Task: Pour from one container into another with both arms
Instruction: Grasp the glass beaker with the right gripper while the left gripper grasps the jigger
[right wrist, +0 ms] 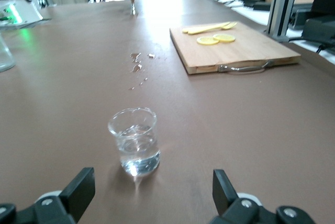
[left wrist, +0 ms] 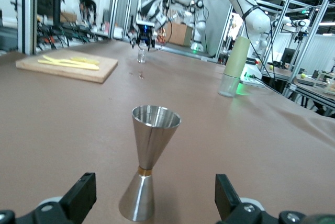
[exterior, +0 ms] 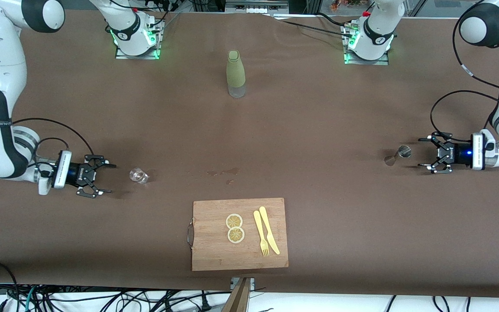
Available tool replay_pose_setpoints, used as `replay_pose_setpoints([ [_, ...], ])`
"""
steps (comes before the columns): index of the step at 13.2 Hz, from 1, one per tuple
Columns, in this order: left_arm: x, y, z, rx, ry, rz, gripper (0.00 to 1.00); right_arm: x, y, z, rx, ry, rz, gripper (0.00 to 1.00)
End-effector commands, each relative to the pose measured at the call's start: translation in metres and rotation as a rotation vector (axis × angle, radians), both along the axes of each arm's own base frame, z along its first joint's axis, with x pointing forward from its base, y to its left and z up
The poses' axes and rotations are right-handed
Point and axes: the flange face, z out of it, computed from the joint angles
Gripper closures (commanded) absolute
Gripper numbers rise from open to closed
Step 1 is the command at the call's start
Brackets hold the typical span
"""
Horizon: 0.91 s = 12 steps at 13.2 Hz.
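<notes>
1. Left gripper point(exterior: 425, 151) sits low at the left arm's end of the table, fingers point(left wrist: 81, 192) spread wide and holding nothing. It's aimed at a steel jigger point(exterior: 397, 155) just in front of it, standing upright, long axis vertical, wide cup up.
2. Right gripper point(exterior: 106, 178) is doing the same thing at the right arm's end: fingers point(right wrist: 78, 187) wide apart, empty, facing a small clear glass point(exterior: 138, 175) that stands upright with some water in it.
3. Table point(exterior: 319, 130) is covered in brown paper, with a few wet spots point(exterior: 223, 173) mid-table.
4. Near the front edge there's a wooden cutting board point(exterior: 239, 255) with two lemon slices point(exterior: 234, 228), a yellow fork point(exterior: 260, 234) and knife point(exterior: 269, 229).
5. An upright green-sleeved bottle point(exterior: 235, 73) stands between the two arm bases.
6. Room looks like a lab: metal frames, cables.
</notes>
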Motion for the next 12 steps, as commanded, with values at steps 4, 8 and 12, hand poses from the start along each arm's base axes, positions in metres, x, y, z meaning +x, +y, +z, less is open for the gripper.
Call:
replay_pose_setpoints([
  [4,-0.011,-0.018,-0.045,-0.078,-0.176,0.054,0.00,-0.030,0.040,-0.042,0.081,-0.027,-0.052,0.00],
  [8,-0.003,-0.037,-0.045,-0.086,-0.186,0.030,0.00,-0.038,0.063,-0.052,0.102,-0.009,-0.049,0.00],
  [12,-0.001,-0.050,-0.049,-0.088,-0.181,0.024,0.00,-0.036,0.076,-0.052,0.109,-0.012,-0.053,0.00],
])
